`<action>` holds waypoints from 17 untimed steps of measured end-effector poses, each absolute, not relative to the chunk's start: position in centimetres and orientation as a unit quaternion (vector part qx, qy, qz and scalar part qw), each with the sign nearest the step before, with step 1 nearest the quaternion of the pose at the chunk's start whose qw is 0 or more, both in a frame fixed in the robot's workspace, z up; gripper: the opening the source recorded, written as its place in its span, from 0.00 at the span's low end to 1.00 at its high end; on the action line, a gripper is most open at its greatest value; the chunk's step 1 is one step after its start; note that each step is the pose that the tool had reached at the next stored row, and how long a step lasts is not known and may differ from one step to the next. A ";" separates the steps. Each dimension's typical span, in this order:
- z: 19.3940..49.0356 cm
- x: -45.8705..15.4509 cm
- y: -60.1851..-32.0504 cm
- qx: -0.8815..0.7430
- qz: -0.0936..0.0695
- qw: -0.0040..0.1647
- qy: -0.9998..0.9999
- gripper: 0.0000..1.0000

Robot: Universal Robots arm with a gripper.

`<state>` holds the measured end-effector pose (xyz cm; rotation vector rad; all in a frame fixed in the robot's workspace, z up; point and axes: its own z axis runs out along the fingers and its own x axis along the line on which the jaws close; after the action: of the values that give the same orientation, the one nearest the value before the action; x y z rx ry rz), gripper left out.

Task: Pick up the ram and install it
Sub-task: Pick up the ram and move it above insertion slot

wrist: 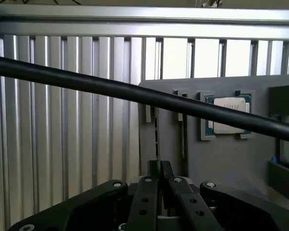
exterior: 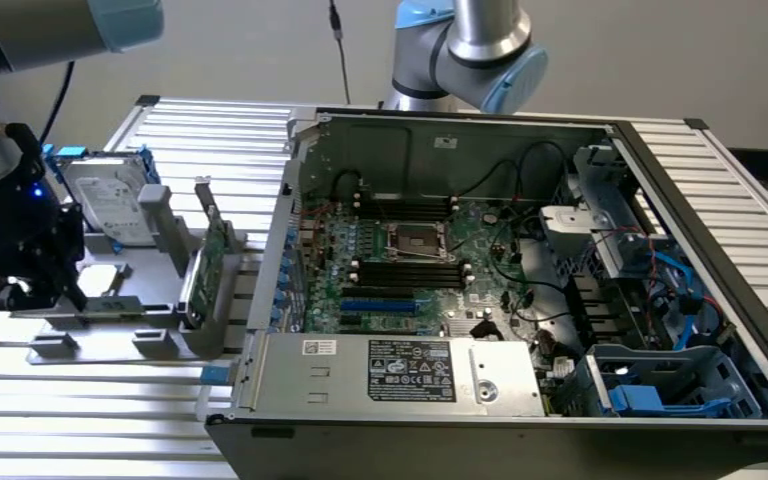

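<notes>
claw (exterior: 40,290) at grey fixture (exterior: 104,310), exterior view's left, well apart from open case (exterior: 704,200) | fingers pressed close, pinching what I judge is the ram (wrist: 157,144), edge-on | its long axis runs along my finger gap

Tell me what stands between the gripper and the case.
In the exterior view, a green card stands upright in the gray fixture between the gripper and the case, with a gray post beside it. A hard drive leans farther back.
</notes>
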<state>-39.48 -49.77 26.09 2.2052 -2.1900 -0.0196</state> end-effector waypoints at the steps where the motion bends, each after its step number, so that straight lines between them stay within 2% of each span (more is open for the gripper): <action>1: 26.3 -39.5 -49.8 0.708 -0.006 0.017 -0.706 0.16; 17: 31.3 -39.0 -49.4 0.705 -0.007 0.017 -0.709 0.16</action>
<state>-38.97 -49.44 31.27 2.1929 -2.2029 -0.0216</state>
